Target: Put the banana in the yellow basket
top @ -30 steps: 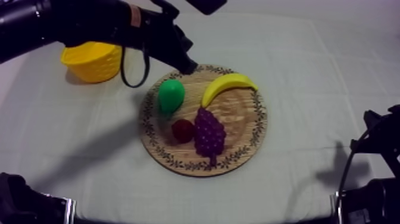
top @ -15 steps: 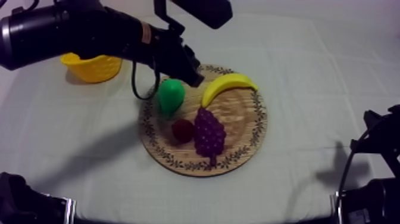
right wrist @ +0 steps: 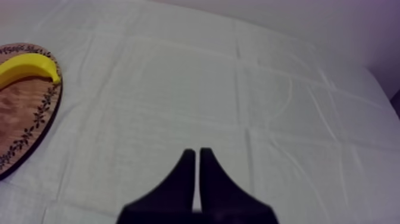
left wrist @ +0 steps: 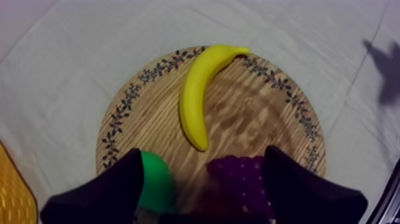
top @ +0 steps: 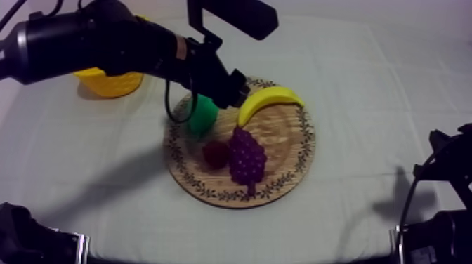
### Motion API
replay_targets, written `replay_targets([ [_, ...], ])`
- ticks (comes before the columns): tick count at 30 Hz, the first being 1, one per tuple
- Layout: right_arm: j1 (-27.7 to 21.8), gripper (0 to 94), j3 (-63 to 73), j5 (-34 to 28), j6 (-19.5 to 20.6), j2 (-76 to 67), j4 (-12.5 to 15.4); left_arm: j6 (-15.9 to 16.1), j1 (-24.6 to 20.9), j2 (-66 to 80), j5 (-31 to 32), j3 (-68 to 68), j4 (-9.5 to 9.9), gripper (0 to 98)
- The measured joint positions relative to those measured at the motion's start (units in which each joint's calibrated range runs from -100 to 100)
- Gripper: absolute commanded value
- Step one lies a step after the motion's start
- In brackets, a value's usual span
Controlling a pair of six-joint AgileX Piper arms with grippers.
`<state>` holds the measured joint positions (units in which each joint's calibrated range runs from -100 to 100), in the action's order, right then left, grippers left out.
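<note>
Left hand (top: pixel 235 90) is spread wide over the wooden board (top: pixel 281 151). The banana (left wrist: pixel 199 95) lies on the board just ahead of it, long axis pointing away, so the fingers straddle its width. Right hand (right wrist: pixel 197 156) is pressed together, well off.

The board (left wrist: pixel 250 125) is showing bare wood grain, matt, with a printed rim. The banana (left wrist: pixel 196 89) is looking like smooth plastic with a faint sheen. The cloth (right wrist: pixel 208 89) over the counter (top: pixel 365 84) is lying matt and creased.
</note>
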<state>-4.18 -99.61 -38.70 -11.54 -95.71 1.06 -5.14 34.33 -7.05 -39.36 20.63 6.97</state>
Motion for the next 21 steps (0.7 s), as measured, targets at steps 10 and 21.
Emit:
replay_targets([
  [10,0.0,0.4,0.0,0.0,0.0,0.0,0.0,2.79,-0.06,-10.33,-6.35,-10.39,-2.42,71.7],
  [21,0.0,0.4,0.0,0.0,0.0,0.0,0.0,5.9,-0.7,-26.02,-23.07,-31.04,-2.54,71.6],
])
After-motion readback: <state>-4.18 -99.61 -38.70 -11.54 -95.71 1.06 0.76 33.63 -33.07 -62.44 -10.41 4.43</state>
